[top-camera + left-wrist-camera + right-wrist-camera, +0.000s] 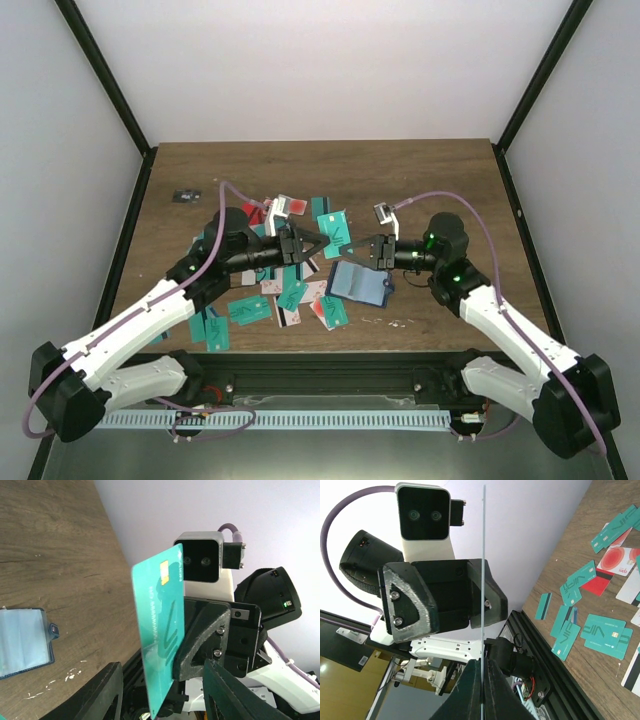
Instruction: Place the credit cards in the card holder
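Observation:
My right gripper (482, 690) is shut on the edge of a teal credit card (483, 555), seen edge-on as a thin line and held up off the table. In the left wrist view the same card (160, 630) stands face-on between my left gripper's (165, 700) wide-apart fingers; that gripper is open. From above, the two grippers (318, 243) (362, 248) face each other with the card (335, 232) between them. The navy card holder (357, 283) lies open on the table just below them; it also shows in the left wrist view (25, 642).
Several teal, red and white cards (270, 300) lie scattered under and around the left arm, and they also show in the right wrist view (590, 635). A tiny black-grey object (184, 195) sits at the far left. A black rail (330, 370) runs along the table's near edge.

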